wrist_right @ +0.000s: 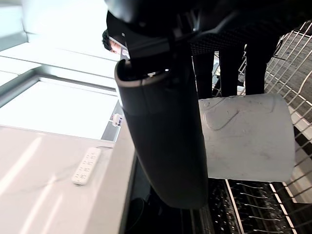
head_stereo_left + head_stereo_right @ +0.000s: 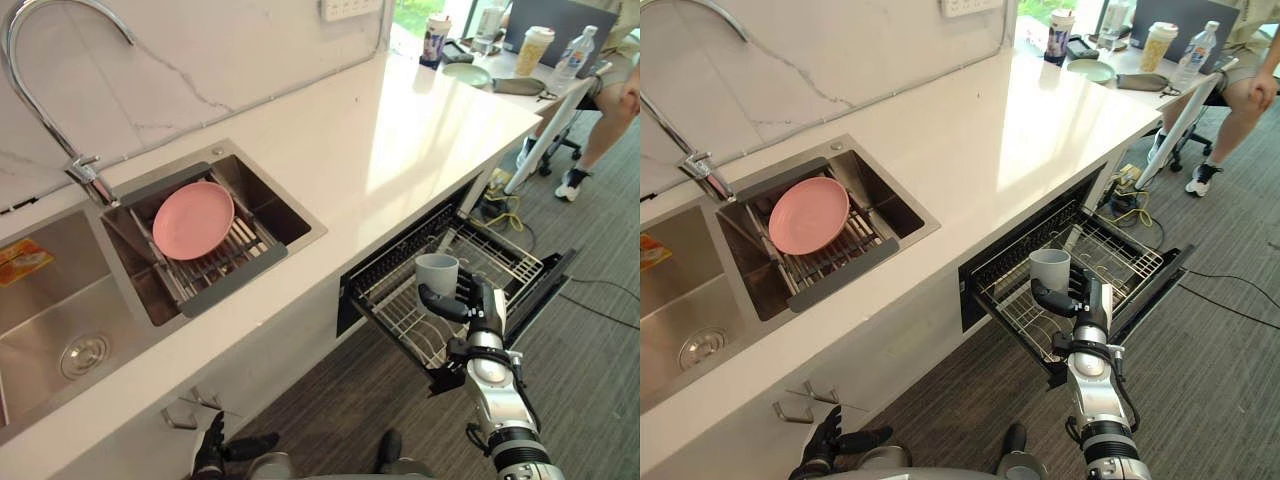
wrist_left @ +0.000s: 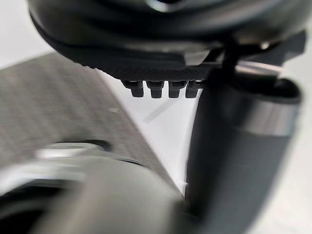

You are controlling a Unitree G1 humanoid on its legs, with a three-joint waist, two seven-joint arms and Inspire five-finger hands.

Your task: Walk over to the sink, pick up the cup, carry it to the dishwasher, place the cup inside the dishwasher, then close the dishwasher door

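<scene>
A grey cup is held upright in my right hand, with the fingers behind it and the thumb across its front. The cup hangs just above the wire rack, which is pulled out of the open dishwasher under the counter. In the right wrist view the thumb lies across the cup, with rack wires behind it. The dishwasher door stands upright at the far end of the rack. My left hand hangs low by the cabinet front, fingers relaxed and holding nothing.
A white counter carries a steel sink with a faucet. A pink plate lies on the drain rack. A person sits at a far table holding cups and a bottle. Cables lie on the grey floor beside the door.
</scene>
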